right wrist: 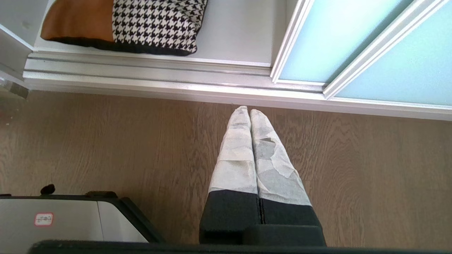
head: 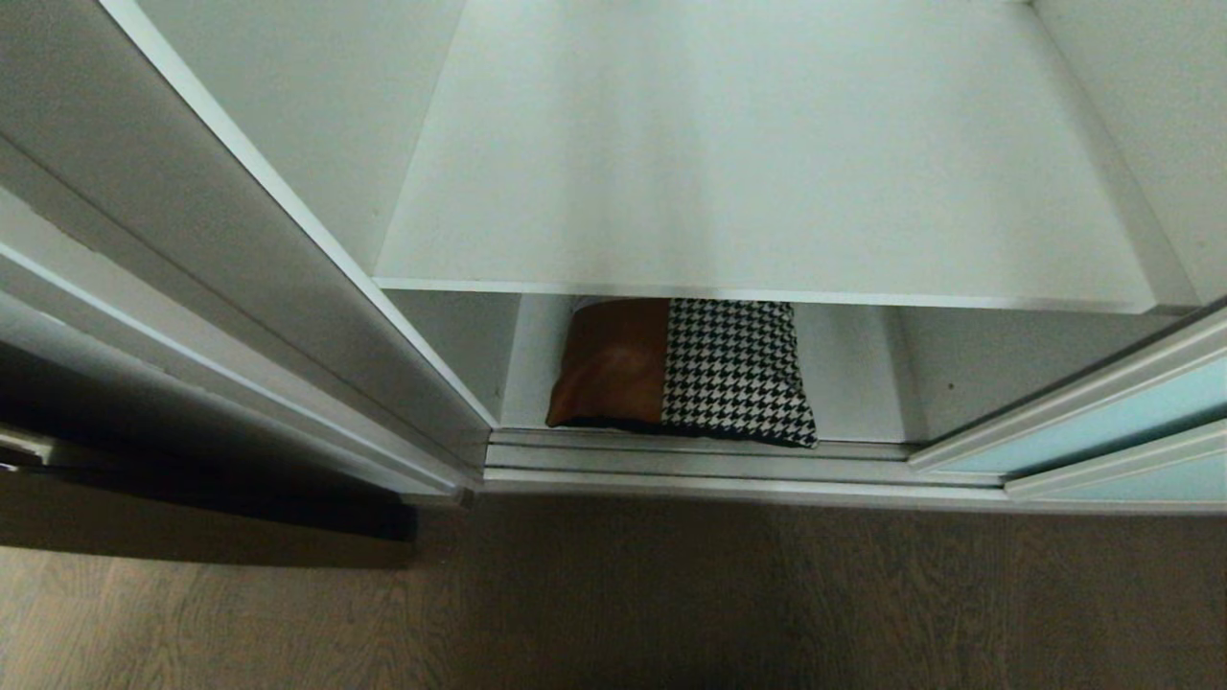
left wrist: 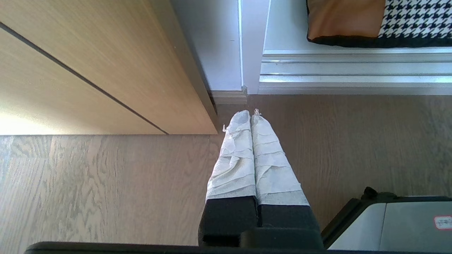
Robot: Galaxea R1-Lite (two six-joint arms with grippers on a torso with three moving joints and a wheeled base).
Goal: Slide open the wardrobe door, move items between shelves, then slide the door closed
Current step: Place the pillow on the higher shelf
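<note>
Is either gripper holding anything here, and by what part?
Nothing. Left gripper and right gripper are shut on nothing above the wood floor.

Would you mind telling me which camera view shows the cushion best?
The head view: the cushion shows nearly whole on the bottom shelf, only its back edge hidden under the shelf above. The right wrist view cuts off its top; the left wrist view catches just one corner.

The cushion (head: 682,372) lay flat on the bottom shelf (head: 863,383) of the white wardrobe — close to the front edge, just behind the silver door track (head: 700,458). The upper shelf (head: 757,172) carried nothing.
</note>
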